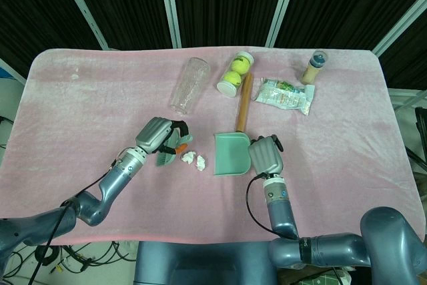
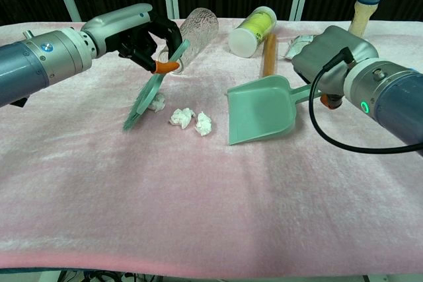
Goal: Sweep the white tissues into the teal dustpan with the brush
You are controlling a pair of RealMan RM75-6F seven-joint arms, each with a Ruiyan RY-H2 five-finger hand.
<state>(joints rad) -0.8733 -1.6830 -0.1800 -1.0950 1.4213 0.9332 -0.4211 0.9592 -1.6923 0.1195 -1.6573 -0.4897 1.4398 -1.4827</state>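
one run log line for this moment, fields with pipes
left hand: holds brush tilted, bristles down by tissues | right hand: holds dustpan handle | tissues: on cloth, outside pan

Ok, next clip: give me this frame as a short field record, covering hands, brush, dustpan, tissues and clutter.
left hand: grips the brush by its handle
brush: tilted, bristles down on the cloth left of the tissues
right hand: on the dustpan's handle end, grip partly hidden
dustpan: on the cloth, mouth facing the tissues, nothing in it
tissues: white wads between brush and dustpan, one more beside the bristles
clutter: lying clear tumbler, tennis ball can, wooden stick, snack packet, small bottle
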